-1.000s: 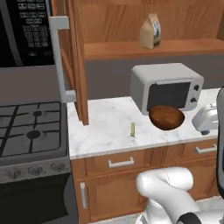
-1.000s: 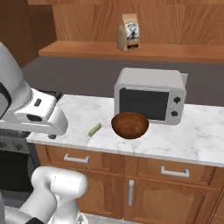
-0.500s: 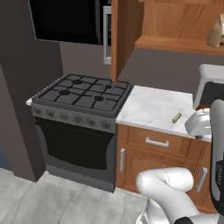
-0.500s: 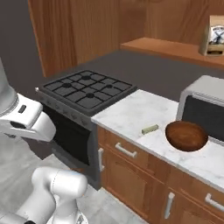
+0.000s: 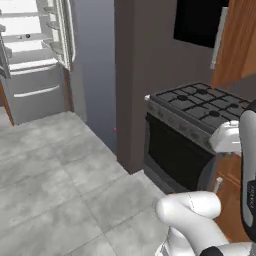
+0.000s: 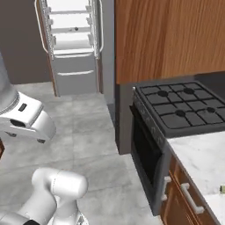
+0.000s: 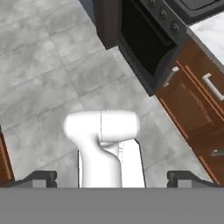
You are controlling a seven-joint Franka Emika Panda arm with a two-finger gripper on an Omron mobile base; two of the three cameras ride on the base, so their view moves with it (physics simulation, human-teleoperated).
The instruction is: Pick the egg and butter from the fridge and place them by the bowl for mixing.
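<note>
Grey floor tiles (image 5: 60, 170) stretch from the black stove (image 6: 176, 110) to the open fridge (image 6: 72, 48) standing well apart at the far wall. The tool (image 7: 111, 179) hangs spread wide above the floor, holding nothing. A marble tabletop (image 6: 200, 154) adjoins the stove.

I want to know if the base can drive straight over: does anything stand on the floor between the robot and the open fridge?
Nothing visible does. Bare grey tile floor runs up to the open fridge; the stove stands off to the right of that path.
</note>
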